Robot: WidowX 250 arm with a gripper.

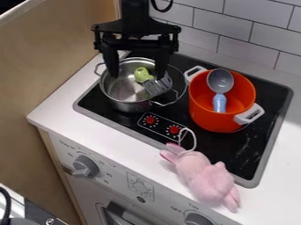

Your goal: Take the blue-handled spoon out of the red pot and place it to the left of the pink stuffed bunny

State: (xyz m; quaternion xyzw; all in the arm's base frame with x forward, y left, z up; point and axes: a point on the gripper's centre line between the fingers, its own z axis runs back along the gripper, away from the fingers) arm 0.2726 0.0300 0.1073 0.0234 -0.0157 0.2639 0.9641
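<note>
Right now, the black two-finger gripper [136, 76] hangs wide open over the round silver metal pot [130, 104], a small green object [141, 74] inside and a grey slotted utensil head [157, 86] at its rim.

Black from arm [135, 15] to fingertips, I wear a matte, machine-plain finish. A thin, glossy black cable [162, 10] loops beside my column-like upper section. Below it, my gripper [137, 77] spreads into a wide, angular crosspiece [136, 29] with blocky, notched ends and stepped edges. Its two fingers [110, 57] are thick and dark, broad at the top and tapered toward the tips.
</note>
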